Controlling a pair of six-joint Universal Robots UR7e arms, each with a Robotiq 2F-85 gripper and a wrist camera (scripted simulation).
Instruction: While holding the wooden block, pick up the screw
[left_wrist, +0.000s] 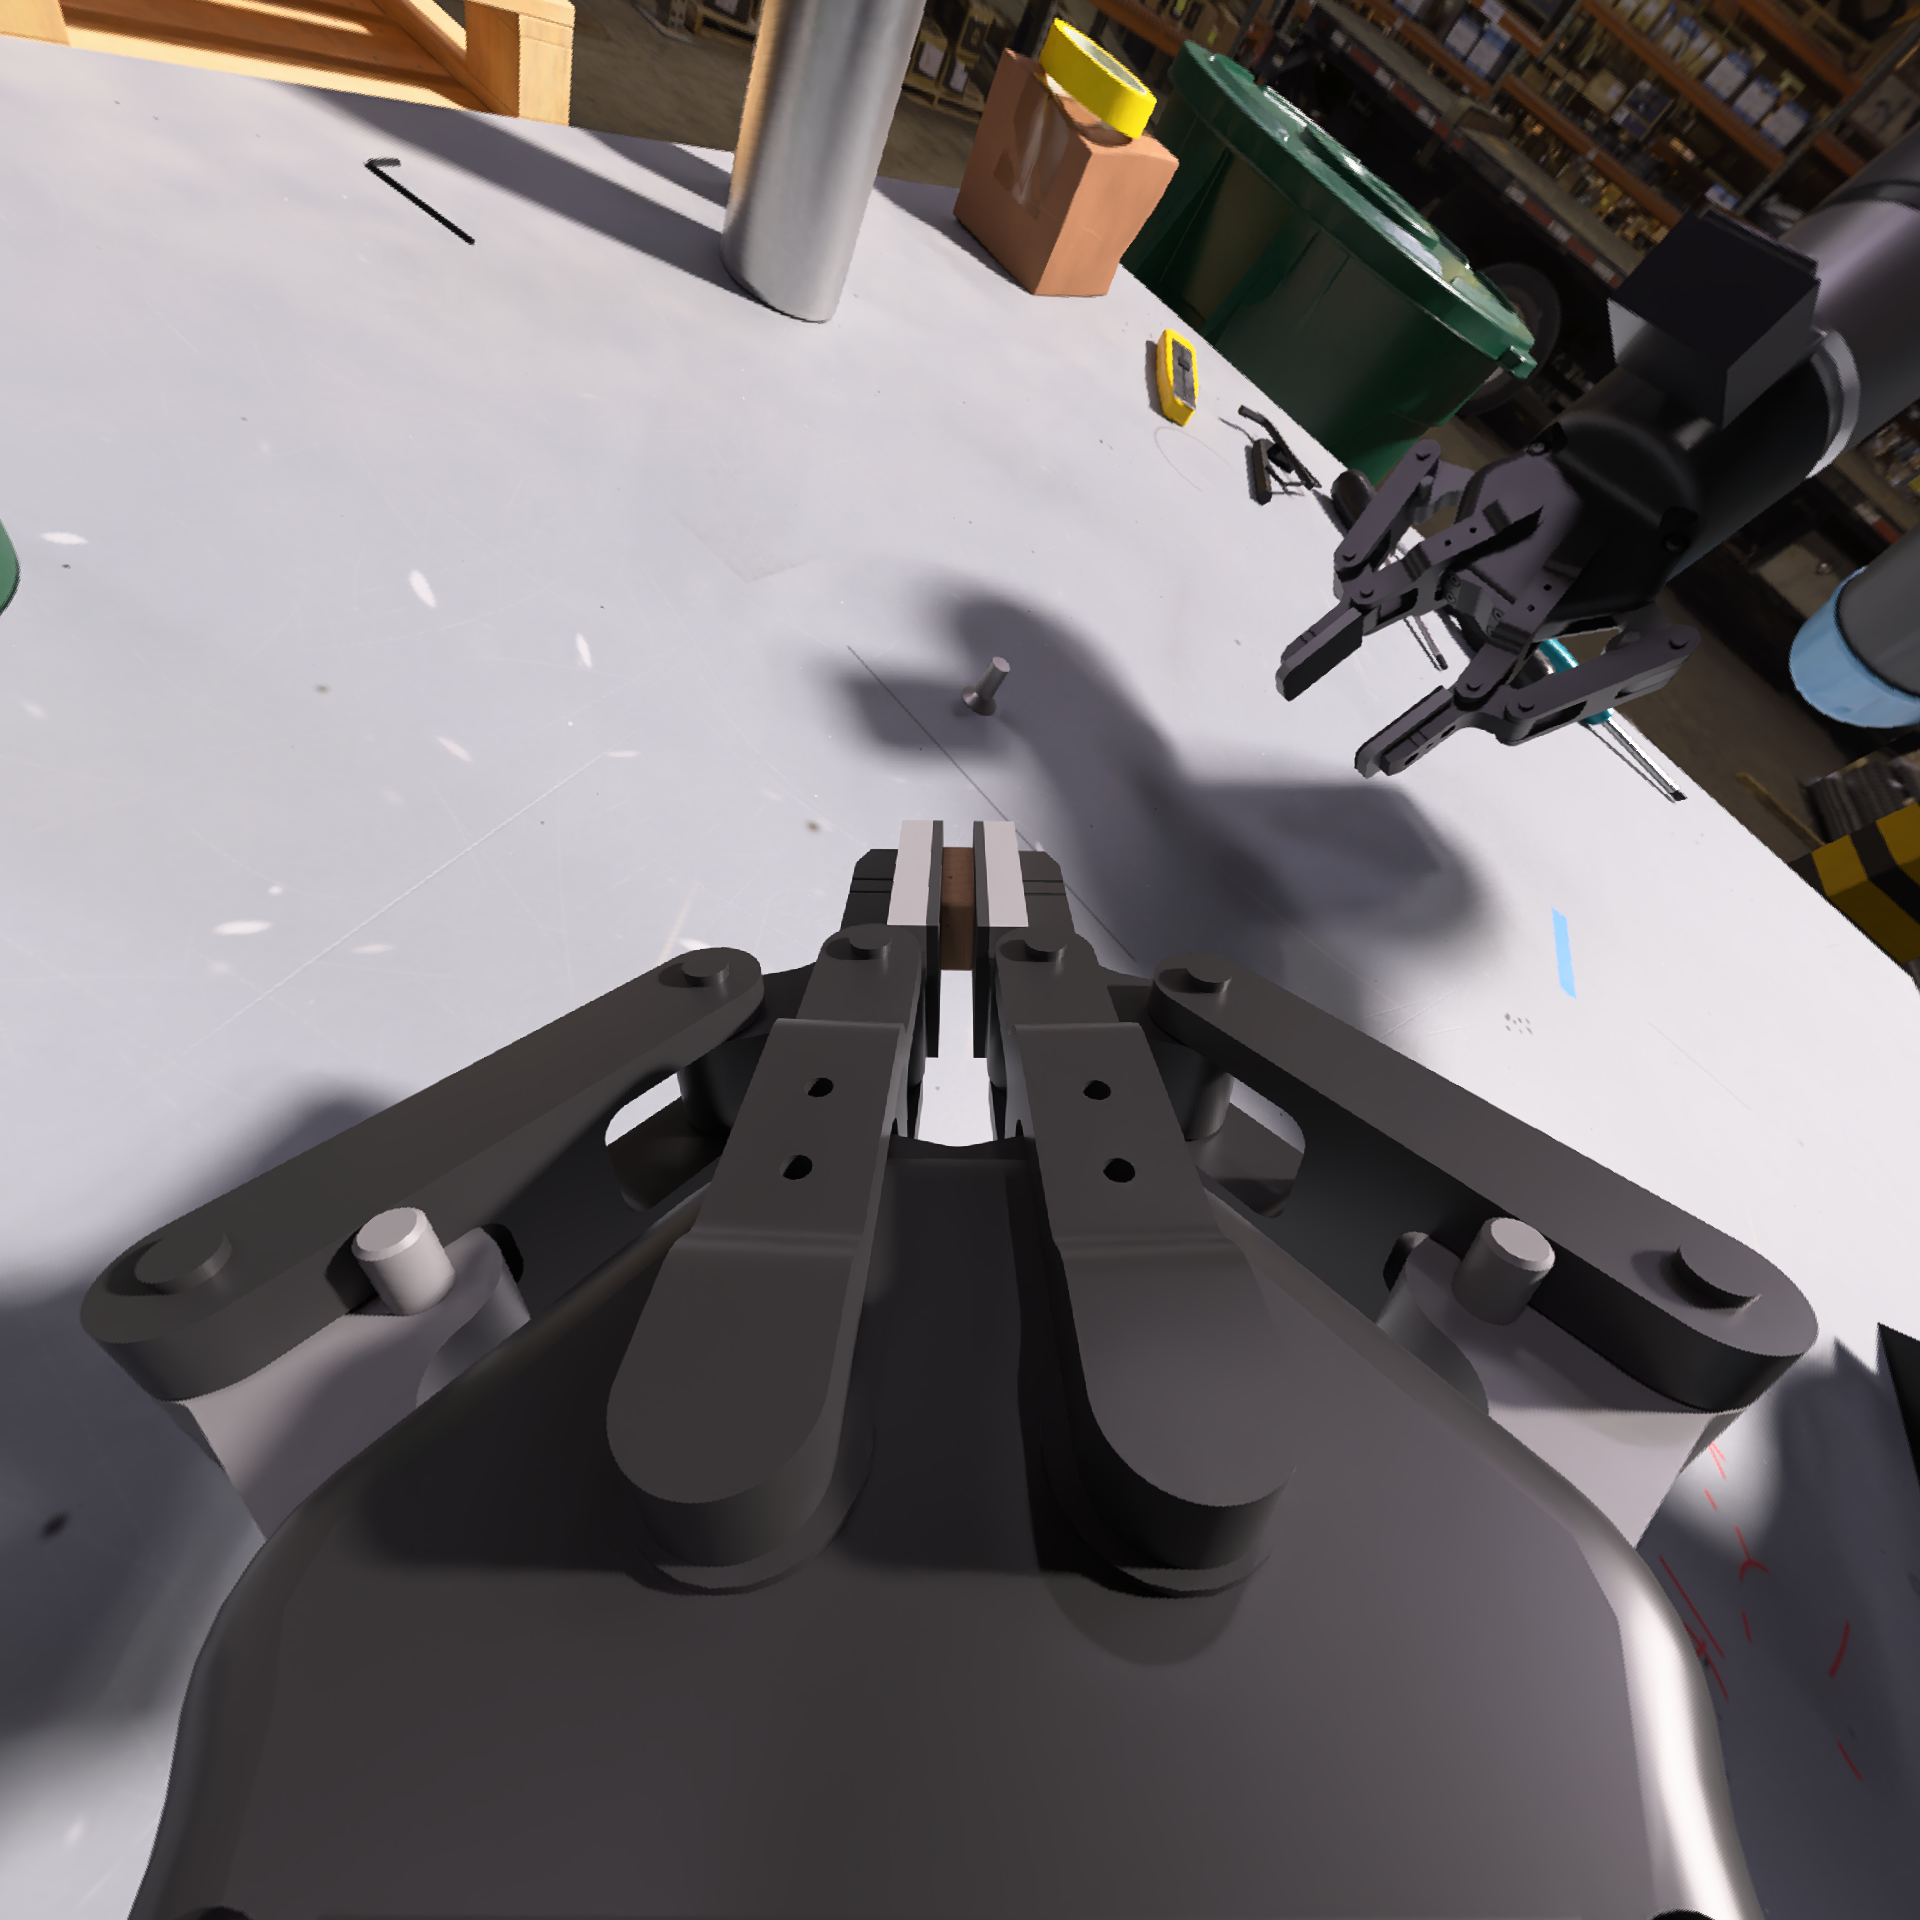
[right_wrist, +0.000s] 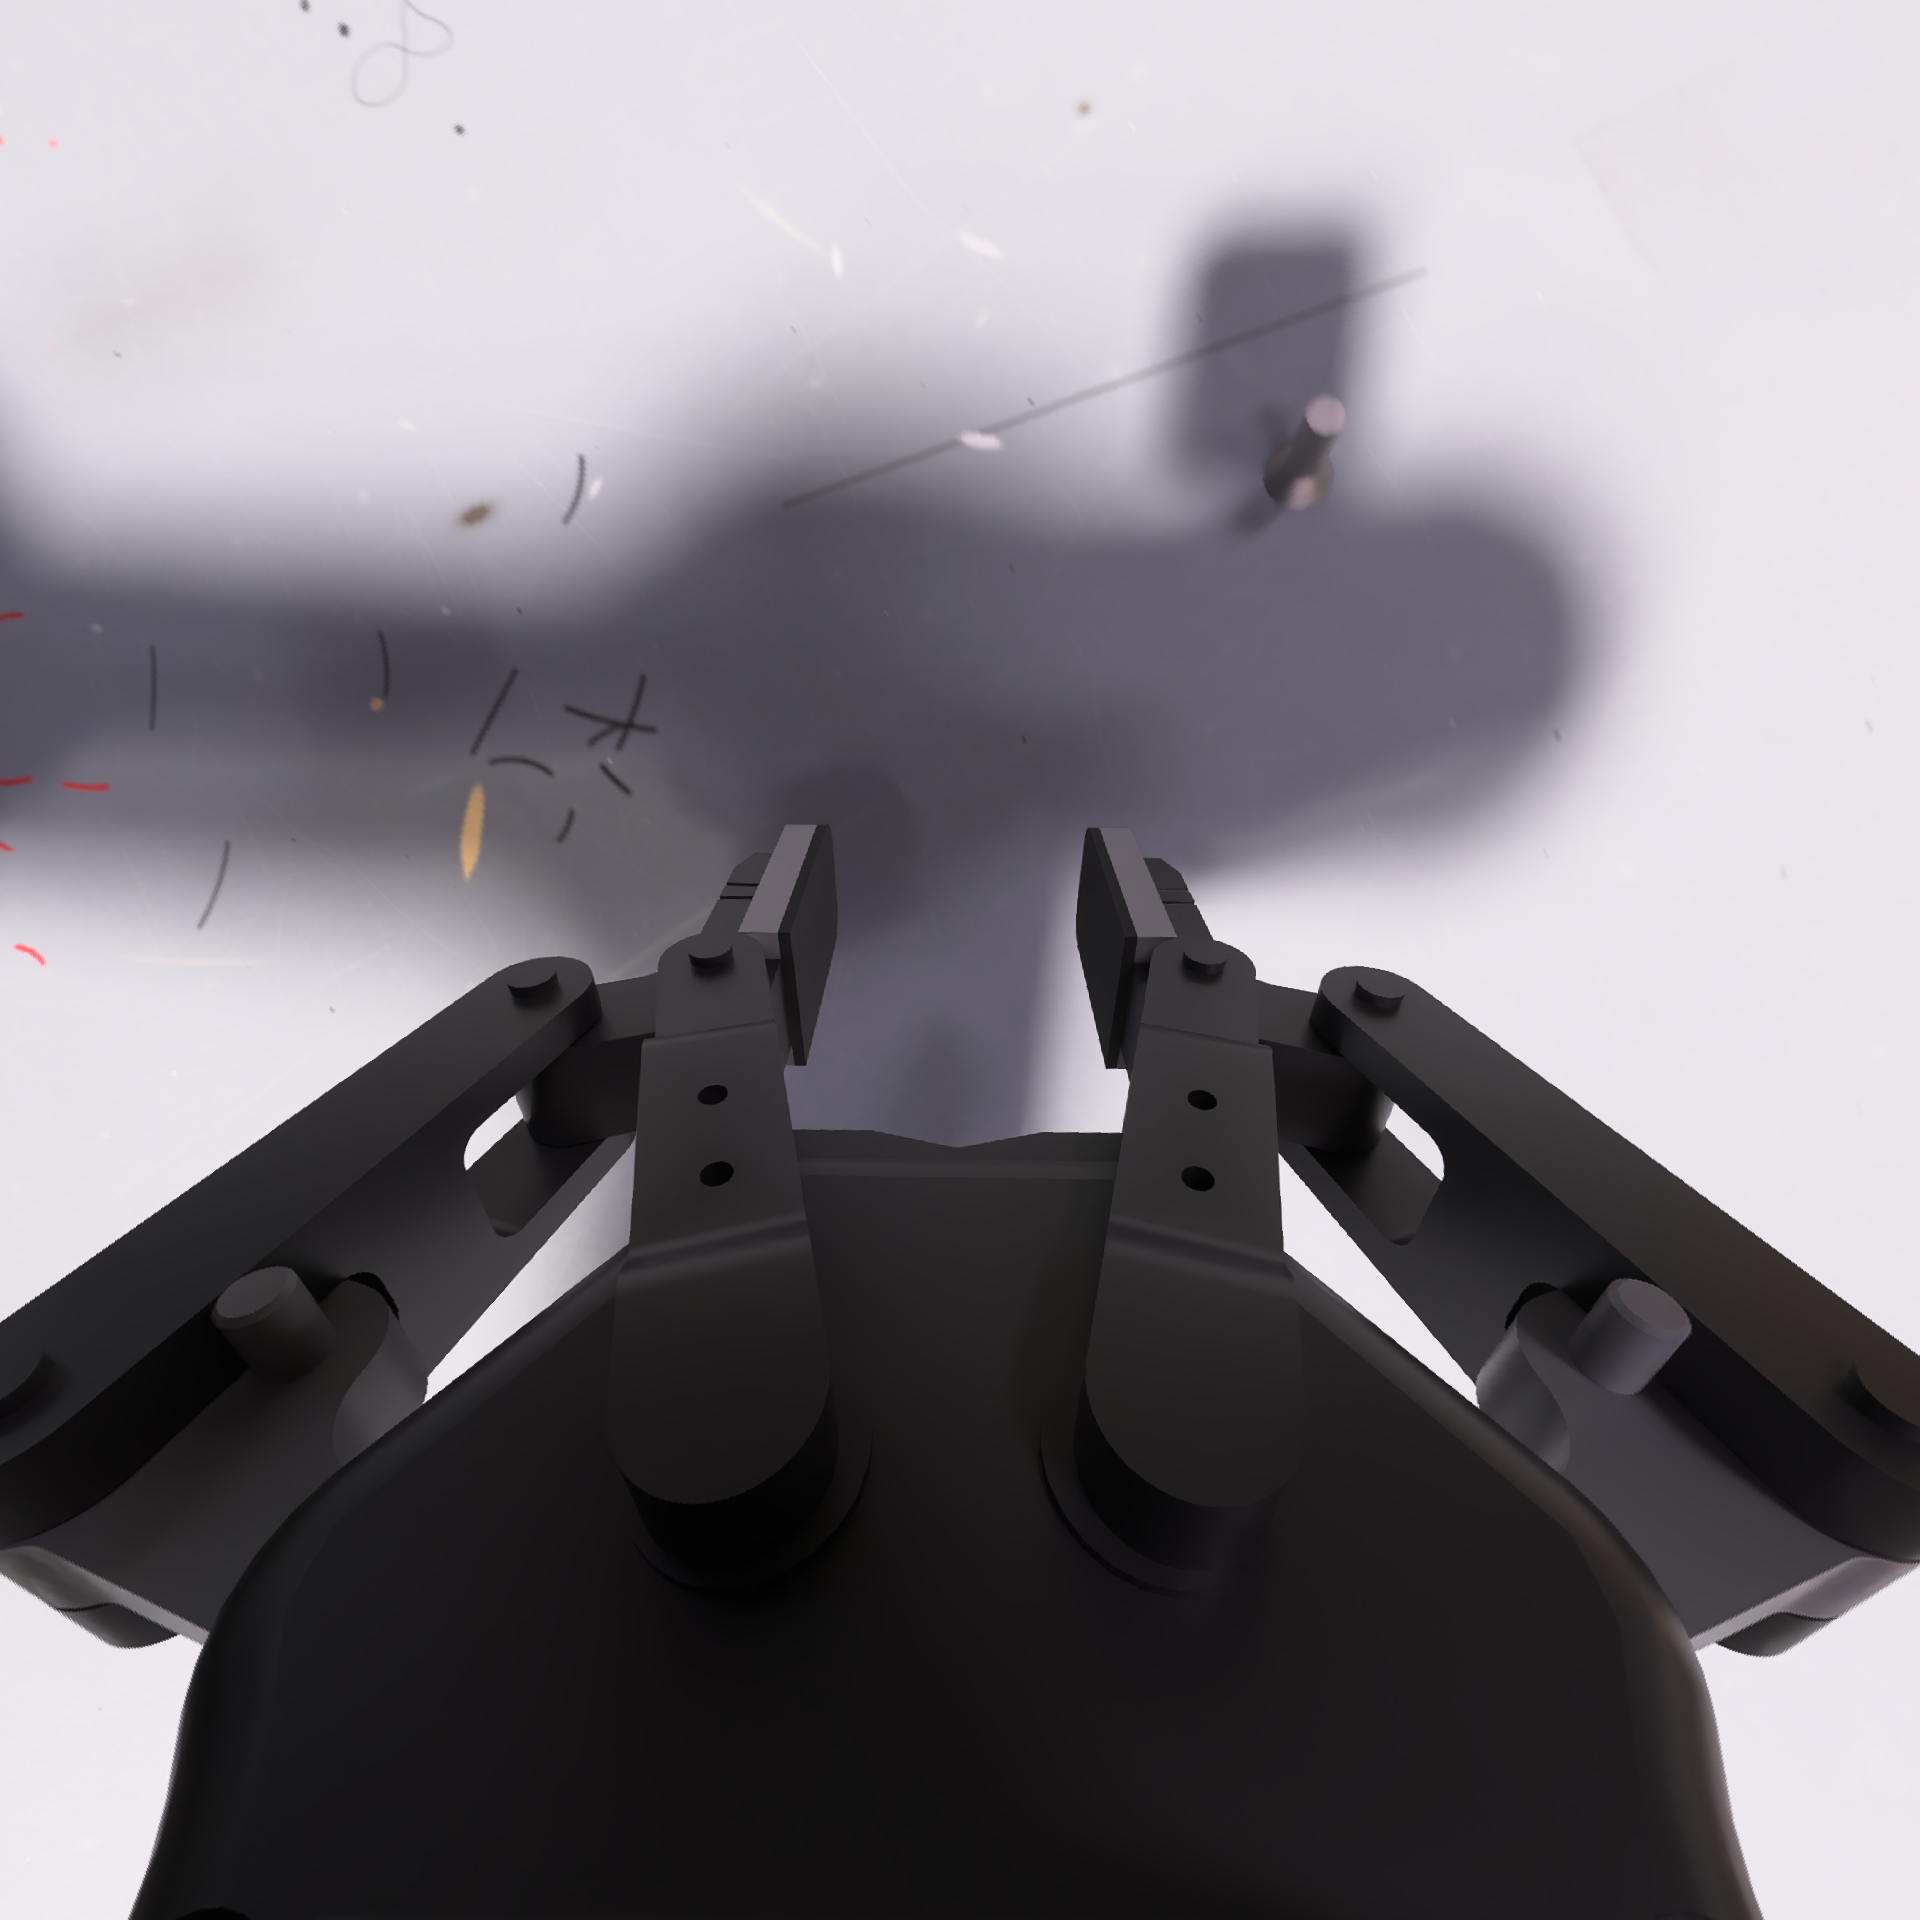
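My left gripper (left_wrist: 957, 883) is shut on a small brown wooden block (left_wrist: 957, 904) held between its pale pads above the white table (left_wrist: 416, 727). A small grey screw (left_wrist: 985, 686) stands head-down on the table, just beyond the left fingertips. It also shows in the right wrist view (right_wrist: 1304, 452), ahead and to the right of my right gripper (right_wrist: 956, 904). The right gripper is open and empty, above the table. It shows in the left wrist view (left_wrist: 1340, 717) at the right, apart from the screw.
A metal cylinder (left_wrist: 800, 156), a brown box (left_wrist: 1060, 187) with yellow tape roll (left_wrist: 1101, 78), a yellow tool (left_wrist: 1177, 376), a black hex key (left_wrist: 421, 200) and small dark parts (left_wrist: 1273, 462) lie farther back. A green bin (left_wrist: 1330, 270) stands past the table edge.
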